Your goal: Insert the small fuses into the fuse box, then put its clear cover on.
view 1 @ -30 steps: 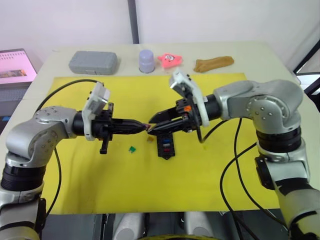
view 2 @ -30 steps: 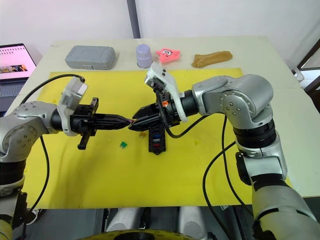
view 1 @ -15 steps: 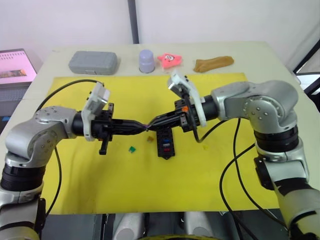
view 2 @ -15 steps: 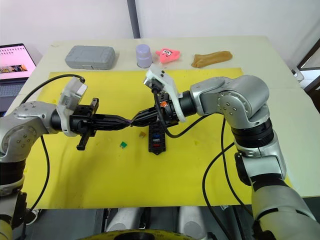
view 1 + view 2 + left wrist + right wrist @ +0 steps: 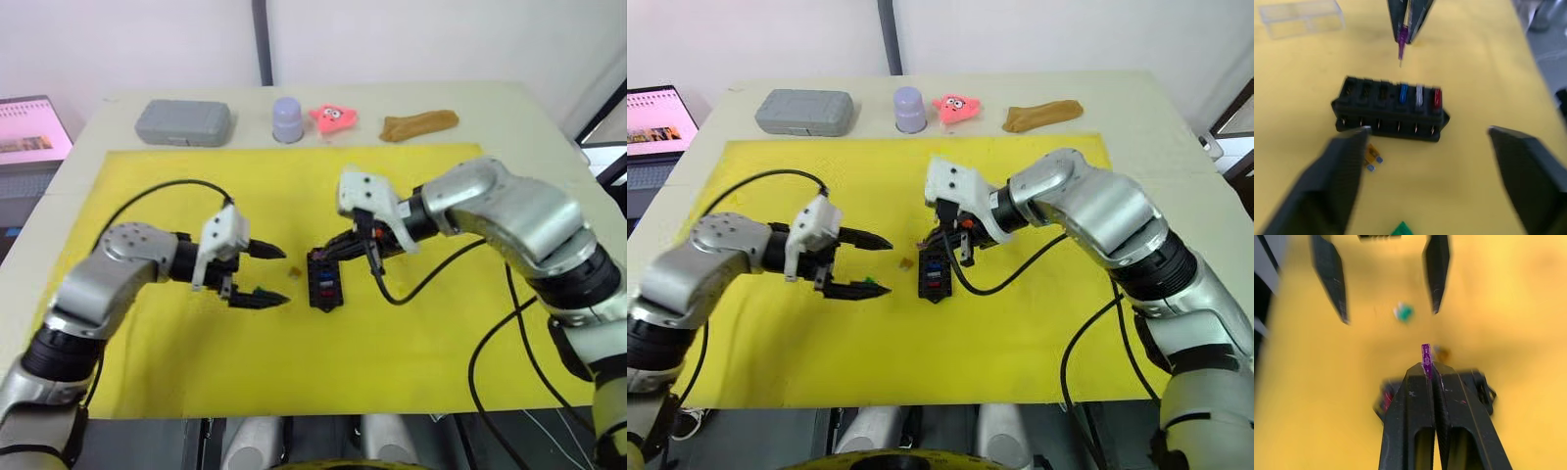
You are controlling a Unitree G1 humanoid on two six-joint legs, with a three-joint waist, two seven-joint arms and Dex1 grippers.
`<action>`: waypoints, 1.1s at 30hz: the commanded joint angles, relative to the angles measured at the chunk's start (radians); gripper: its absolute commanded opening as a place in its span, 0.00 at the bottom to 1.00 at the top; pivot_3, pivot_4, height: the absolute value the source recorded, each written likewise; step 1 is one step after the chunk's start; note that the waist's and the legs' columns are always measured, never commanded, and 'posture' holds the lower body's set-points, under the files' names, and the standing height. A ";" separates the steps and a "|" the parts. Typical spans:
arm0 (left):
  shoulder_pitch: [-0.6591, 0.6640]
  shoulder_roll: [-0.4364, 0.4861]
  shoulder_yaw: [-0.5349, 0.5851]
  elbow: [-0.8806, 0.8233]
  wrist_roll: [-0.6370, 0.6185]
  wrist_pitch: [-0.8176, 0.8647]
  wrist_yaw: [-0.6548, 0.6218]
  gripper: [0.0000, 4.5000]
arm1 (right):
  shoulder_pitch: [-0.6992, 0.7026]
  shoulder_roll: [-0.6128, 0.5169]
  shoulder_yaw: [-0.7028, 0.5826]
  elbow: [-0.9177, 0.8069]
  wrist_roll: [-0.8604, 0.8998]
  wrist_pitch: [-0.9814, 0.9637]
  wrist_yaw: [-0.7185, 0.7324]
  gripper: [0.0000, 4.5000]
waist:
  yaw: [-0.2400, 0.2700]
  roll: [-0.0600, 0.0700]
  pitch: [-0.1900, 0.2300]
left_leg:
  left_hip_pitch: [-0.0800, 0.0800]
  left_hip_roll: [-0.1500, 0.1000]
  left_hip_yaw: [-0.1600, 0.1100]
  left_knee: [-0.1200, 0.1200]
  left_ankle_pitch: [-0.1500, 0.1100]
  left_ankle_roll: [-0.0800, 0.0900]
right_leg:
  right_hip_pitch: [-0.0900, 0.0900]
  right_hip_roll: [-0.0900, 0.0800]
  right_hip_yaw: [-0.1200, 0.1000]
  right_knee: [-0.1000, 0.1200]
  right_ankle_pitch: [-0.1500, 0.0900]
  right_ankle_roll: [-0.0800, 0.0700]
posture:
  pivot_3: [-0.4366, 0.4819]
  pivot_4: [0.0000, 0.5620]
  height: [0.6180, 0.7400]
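The black fuse box [image 5: 1391, 110] lies on the yellow mat [image 5: 392, 343], with blue, grey and red fuses in three of its slots. My right gripper [image 5: 1427, 368] hangs just above the box, shut on a purple fuse [image 5: 1402, 36] that sticks out of its tips. My left gripper [image 5: 274, 274] is open wide to the left of the box, nothing between its fingers. A green fuse [image 5: 1404, 312] and an orange fuse [image 5: 1371, 155] lie loose on the mat between the left gripper and the box. The clear cover [image 5: 1300, 17] rests on the mat beyond the box.
Along the table's far edge stand a grey case [image 5: 182, 121], a lilac cup [image 5: 287, 118], a pink star toy [image 5: 333, 117] and a brown lump [image 5: 418, 124]. A laptop [image 5: 29, 127] sits off the table's left side.
The two grippers met tip to tip on the purple fuse; the right one shut on it. My left gripper has opened and moved down, and the right has carried the fuse over the box.
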 commanded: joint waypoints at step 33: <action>-0.053 -0.188 -0.061 0.190 0.192 -0.239 0.035 0.99 | 0.023 0.076 0.069 0.117 -0.308 -0.162 0.123 0.00 | 0.000 0.000 0.000 | 0.000 0.000 -0.001 0.001 0.000 0.000 | 0.000 0.000 0.000 0.000 0.000 0.000 | 0.48 0.27 1.00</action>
